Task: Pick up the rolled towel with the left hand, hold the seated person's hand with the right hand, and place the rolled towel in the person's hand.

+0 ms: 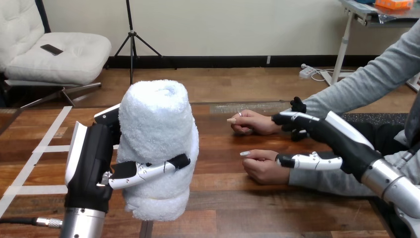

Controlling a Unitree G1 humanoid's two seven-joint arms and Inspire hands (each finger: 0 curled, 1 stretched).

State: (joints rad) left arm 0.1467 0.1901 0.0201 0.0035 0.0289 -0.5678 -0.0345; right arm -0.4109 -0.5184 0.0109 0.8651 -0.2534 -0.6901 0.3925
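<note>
Left hand [91, 163] grips rolled towel [158, 139] upright, ready for delivery; right hand [329, 136], fingers spread, sits beside person's nearer hand [262, 167], unclasped.

No readable text, label, brand, number or sign. Towel [157, 124]: plain white, 0 markings. Table [233, 208]: bare wood, 0 print. Tape [49, 148]: blank.

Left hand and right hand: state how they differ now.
The left hand is curled round the upright rolled towel; the right hand carries no towel. The left hand is apart from the person; the right hand is at the wrists of the person's far hand and near hand, its grip unclear. Both are black with white shells.
</note>
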